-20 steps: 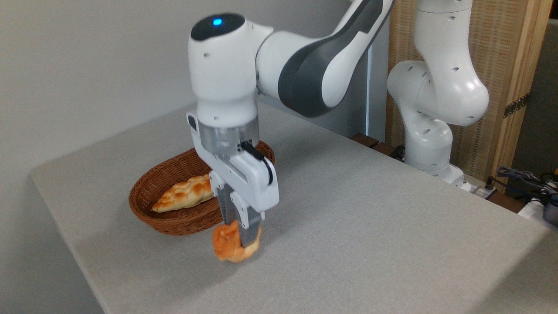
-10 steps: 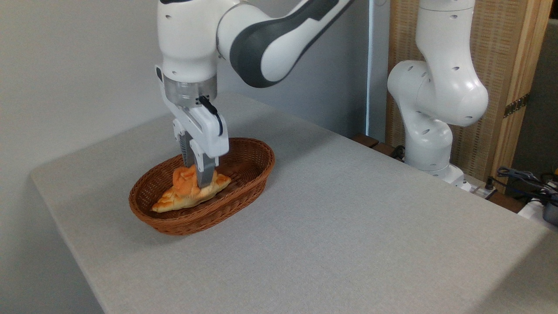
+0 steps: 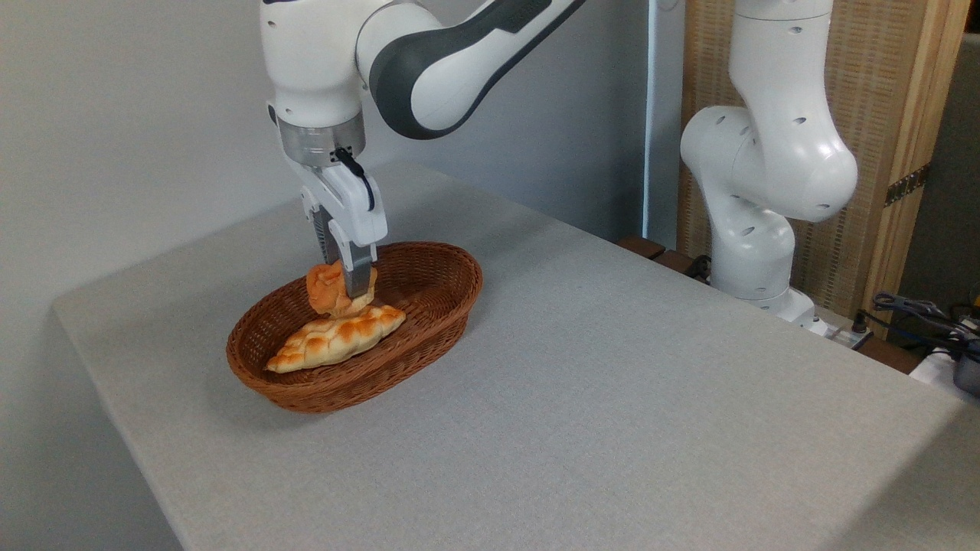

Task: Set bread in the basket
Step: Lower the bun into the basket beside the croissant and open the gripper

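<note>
The bread (image 3: 328, 289), a small orange-golden bun with a lumpy top, hangs inside the outline of the basket (image 3: 429, 337), just behind and above a long braided loaf. My gripper (image 3: 342, 289) points straight down and is shut on the bun, whose right half is covered by the front finger (image 3: 356, 275). The basket is an oval, reddish-brown wicker one on the left part of the grey table. Whether the bun touches the loaf or the basket floor cannot be told.
The pale braided loaf (image 3: 337, 343) with browned bumps lies lengthwise in the basket. The grey table (image 3: 612, 398) reaches right and forward. The arm's white base (image 3: 754, 229) stands at the far right edge, with cables (image 3: 919, 314) beyond it.
The gripper has carried the bun from in front of the basket, up and to the left, over the rim. Since half a second ago it has shifted slightly back behind the loaf.
</note>
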